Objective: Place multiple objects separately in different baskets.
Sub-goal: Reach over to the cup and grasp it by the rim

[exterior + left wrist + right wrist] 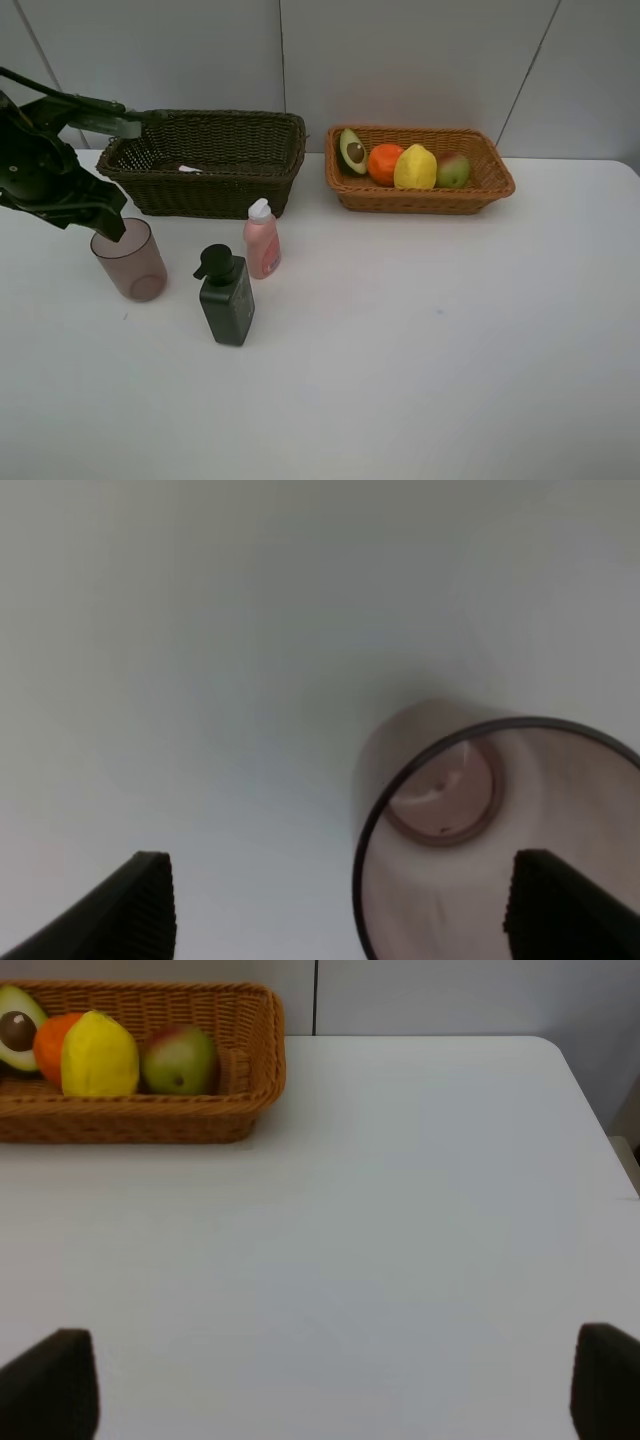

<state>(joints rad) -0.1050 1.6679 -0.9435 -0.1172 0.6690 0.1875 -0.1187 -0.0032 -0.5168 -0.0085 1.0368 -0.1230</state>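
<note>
Count: two baskets, four fruits, two bottles, one cup, one marker.
- Dark basket (210, 190) sits back left and tan basket (420, 200) back right, side by side and apart, long sides running across the table (420, 350).
- The tan basket holds all four fruits in a row: halved avocado (352, 151) propped cut face forward, then orange (384, 163), lemon (415, 167) and mango (453, 170), each touching the next.
- The dark basket holds a small white sliver, probably the marker (189, 169); it is too small to tell which way it lies.
- Cup (130, 262), pump bottle (228, 298) and pink bottle (262, 242) stand upright on the table in front of the dark basket, long axes vertical. The cup's mouth faces up. The pump spout points left.

Left arm: reaches in from the left edge, wrist bent downward. Left gripper (340, 880) is at the cup's rim, jaws wide apart, one finger over the mouth and one outside the wall, gripping nothing.

Right gripper (330, 1380): jaws wide apart above bare table, well away from the tan basket.
</note>
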